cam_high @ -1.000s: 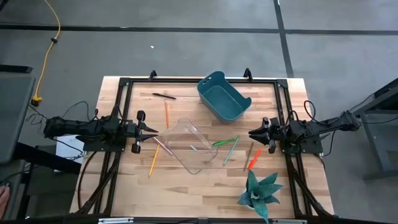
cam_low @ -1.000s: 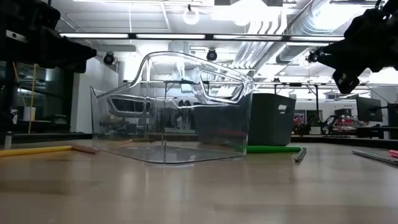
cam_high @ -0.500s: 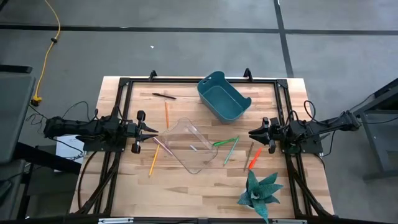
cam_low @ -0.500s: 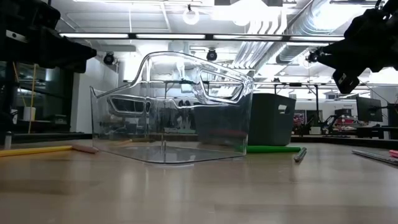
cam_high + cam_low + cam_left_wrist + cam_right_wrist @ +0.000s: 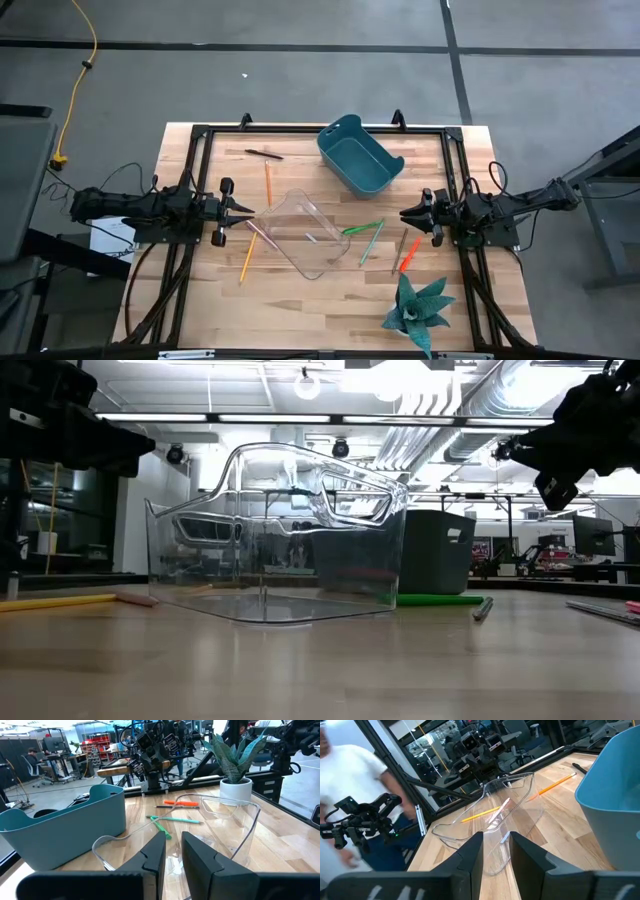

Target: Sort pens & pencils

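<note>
The pens lie right of a clear plastic bin (image 5: 305, 232): two green pens (image 5: 364, 228), a red-orange pen (image 5: 408, 254) and a dark pen (image 5: 398, 250). Another dark pen (image 5: 264, 154) lies at the far left. The yellow-orange pencils lie left of the bin, one (image 5: 268, 183) farther off and one (image 5: 247, 258) nearer. My left gripper (image 5: 248, 212) hovers at the bin's left side, part open and empty; its own wrist view (image 5: 173, 840) shows it too. My right gripper (image 5: 405, 215) hovers right of the green pens, part open and empty, and also shows in its own wrist view (image 5: 496, 840).
A teal bin (image 5: 358, 155) stands at the far middle of the table. A potted plant (image 5: 418, 310) stands at the near right corner. A person in a white shirt (image 5: 345, 770) is beyond the table's near edge. Bare wood lies along the near edge.
</note>
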Tool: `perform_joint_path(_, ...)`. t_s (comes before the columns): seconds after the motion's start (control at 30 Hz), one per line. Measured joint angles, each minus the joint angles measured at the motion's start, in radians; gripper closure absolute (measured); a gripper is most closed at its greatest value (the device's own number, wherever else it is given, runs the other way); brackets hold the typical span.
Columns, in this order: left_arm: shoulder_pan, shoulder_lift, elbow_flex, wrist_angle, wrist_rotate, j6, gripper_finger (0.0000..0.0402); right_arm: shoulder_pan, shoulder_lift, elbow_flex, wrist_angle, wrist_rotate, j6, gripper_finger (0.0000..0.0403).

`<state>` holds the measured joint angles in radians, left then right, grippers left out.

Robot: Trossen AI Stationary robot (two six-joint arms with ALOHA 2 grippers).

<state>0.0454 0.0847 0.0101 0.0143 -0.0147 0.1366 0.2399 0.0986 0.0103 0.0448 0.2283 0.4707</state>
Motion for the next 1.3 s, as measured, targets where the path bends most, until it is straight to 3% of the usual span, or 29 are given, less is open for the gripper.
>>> perform_joint_path(1.1,0.000,0.000,0.000,0.000,0.000,-0.001,0.0350,0.000,0.000,0.000,0.000,0.000,0.000,0.0318)
perform_joint_path(1.3,0.000,0.000,0.000,0.018,-0.001,-0.177,0.0350,0.000,0.000,0.000,0.000,0.000,-0.010,0.0318)
